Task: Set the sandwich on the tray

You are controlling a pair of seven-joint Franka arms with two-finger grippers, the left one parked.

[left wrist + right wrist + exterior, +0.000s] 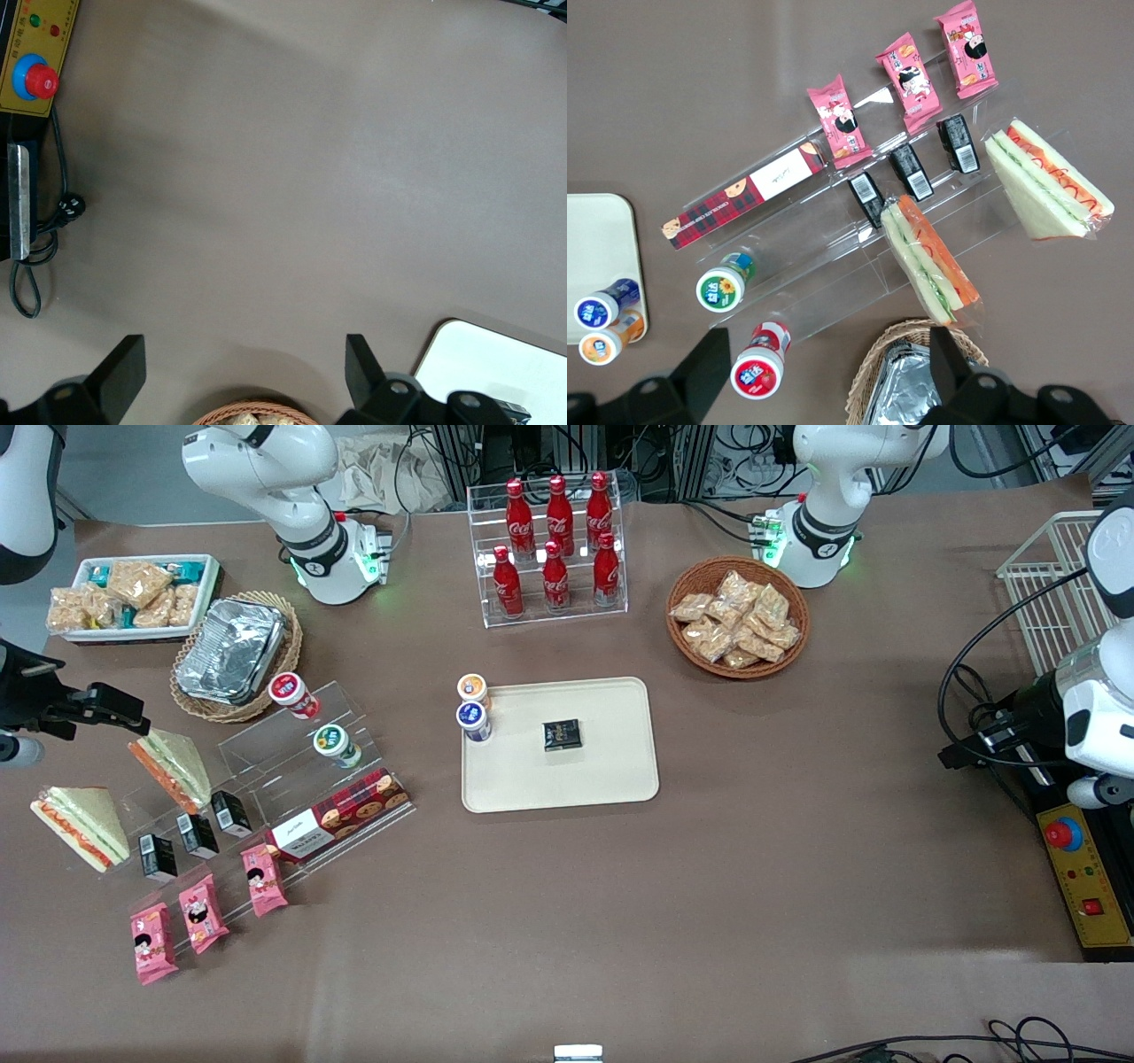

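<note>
Here, the open gripper (106,707) hovers above the clear stand (266,779), holding nothing.
The sandwich (81,825) lies near the table's working-arm edge, beside a narrower wedge (173,769); the tray (611,779) sits mid-table, carrying two cups (473,707).

Wrapped sandwich (81,825) on clear stand, cream tray (611,779) well apart

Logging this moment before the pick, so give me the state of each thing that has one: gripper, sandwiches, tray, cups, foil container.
gripper: open, empty, above the display stand near the foil container
sandwich: wrapped, on the clear stand, untouched
narrower sandwich: wrapped, leaning on the clear stand
tray: flat, holding two cups and a dark packet
cups on tray: upright, lids on
foil container: covered, in its basket
</note>
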